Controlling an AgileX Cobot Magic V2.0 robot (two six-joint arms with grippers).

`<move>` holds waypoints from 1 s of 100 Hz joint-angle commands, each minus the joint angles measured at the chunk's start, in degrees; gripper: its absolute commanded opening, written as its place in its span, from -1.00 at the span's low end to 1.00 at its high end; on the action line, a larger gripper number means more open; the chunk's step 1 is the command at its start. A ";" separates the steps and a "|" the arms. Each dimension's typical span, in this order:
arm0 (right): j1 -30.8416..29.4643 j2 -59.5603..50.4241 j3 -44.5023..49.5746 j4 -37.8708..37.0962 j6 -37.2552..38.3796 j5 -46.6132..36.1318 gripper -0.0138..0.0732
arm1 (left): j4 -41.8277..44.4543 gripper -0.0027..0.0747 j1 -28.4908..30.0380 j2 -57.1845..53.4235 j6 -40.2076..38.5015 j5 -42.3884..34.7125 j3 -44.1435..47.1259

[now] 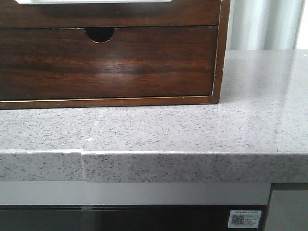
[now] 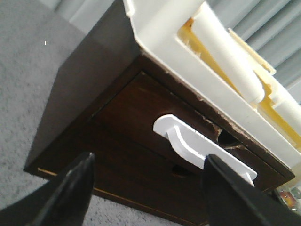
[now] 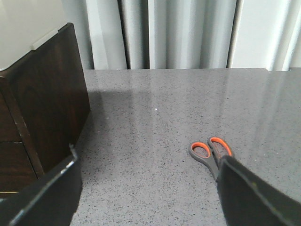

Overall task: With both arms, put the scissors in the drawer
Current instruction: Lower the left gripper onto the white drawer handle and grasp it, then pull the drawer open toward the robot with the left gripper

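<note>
The scissors (image 3: 209,153), grey with orange-lined handles, lie flat on the grey speckled counter in the right wrist view; their blades are hidden behind my right finger (image 3: 254,197). My right gripper (image 3: 150,197) is open and empty, just short of them. The drawer (image 1: 110,17) is the plain dark brown front above the notched one, with a white strip (image 1: 94,1) along its top. In the left wrist view it (image 2: 136,108) looks shut and carries a white handle (image 2: 197,146). My left gripper (image 2: 148,188) is open and empty in front of the handle, not touching it.
The lower drawer front (image 1: 106,62) has a half-moon notch (image 1: 99,34). A white tray (image 2: 188,42) with cream and yellow parts sits on top of the cabinet. The cabinet's side (image 3: 47,103) stands left of the scissors. The counter's front edge (image 1: 154,154) is near; curtains hang behind.
</note>
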 commanded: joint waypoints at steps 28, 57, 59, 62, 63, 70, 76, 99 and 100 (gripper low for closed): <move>0.17 1.00 -1.84 0.46 -0.11 -5.17 0.55 | -31.82 0.21 -0.18 14.12 20.05 2.44 -1.38; 0.17 1.00 -1.84 0.46 -0.11 -5.17 0.55 | -53.84 0.21 -0.18 22.73 39.05 12.73 -1.38; 0.17 1.00 -1.84 0.46 -0.11 -5.17 0.55 | -54.53 0.21 -0.18 23.33 40.14 13.63 -1.38; 0.17 1.00 -1.84 0.46 -0.11 -5.17 0.55 | -56.37 0.21 -0.18 24.12 42.03 14.95 -1.38; 0.17 1.00 -1.84 0.46 -0.11 -5.17 0.55 | -56.72 0.21 -0.18 24.32 42.40 15.64 -1.38; 0.17 1.00 -1.84 0.46 -0.11 -5.17 0.55 | -57.56 0.21 -0.18 26.12 43.58 18.10 -1.91; 0.17 1.00 -1.84 0.46 -0.11 -5.17 0.55 | -57.56 0.21 -0.18 27.72 43.68 19.51 -2.79; 0.17 1.00 -1.84 0.46 -0.11 -5.17 0.55 | -57.56 0.21 -0.18 33.58 44.99 24.34 -7.42; 0.17 1.00 -1.84 0.46 -0.11 -5.17 0.55 | -57.56 0.21 -0.18 33.76 45.01 24.46 -7.56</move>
